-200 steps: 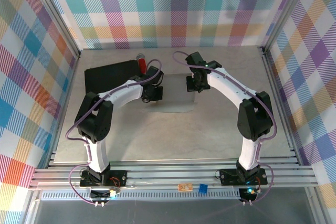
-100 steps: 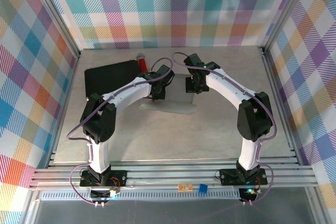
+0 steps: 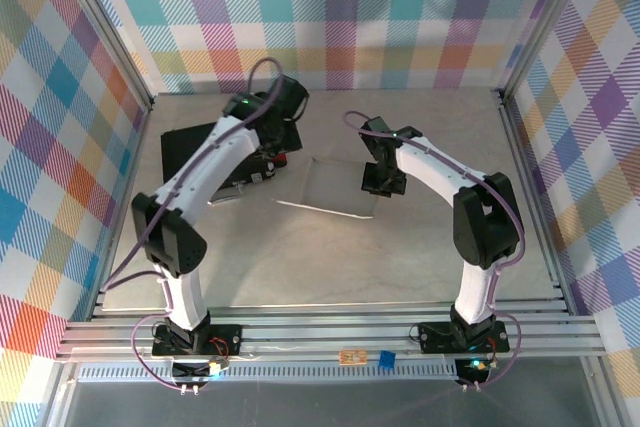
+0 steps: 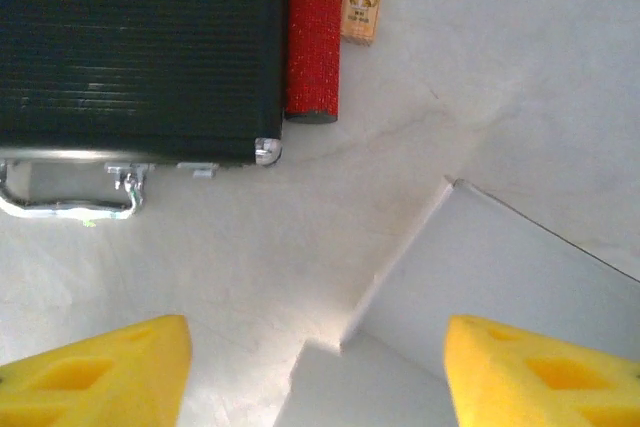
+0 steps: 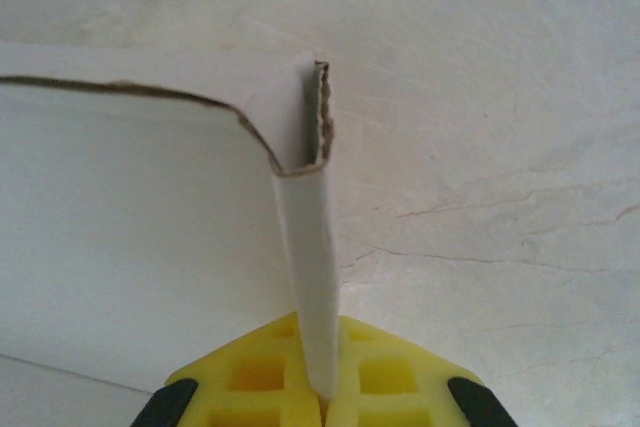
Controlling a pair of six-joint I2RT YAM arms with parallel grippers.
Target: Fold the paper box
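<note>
White thin-cardboard paper box (image 3: 325,185) lies flat on the tabletop (image 3: 300,257); right claw (image 5: 322,397) grips its seemingly upturned right flap (image 5: 305,277); left claw (image 4: 315,377) hovers released, leftward.

the paper box (image 3: 335,187) lies on the table (image 3: 300,257). left of the paper box sits the case (image 3: 195,152), with the cylinder (image 4: 313,32) against its box-side edge and the block (image 4: 362,0) just beside that. the right gripper (image 5: 320,392) sits at the paper box's right edge, pinching a flap.
</note>
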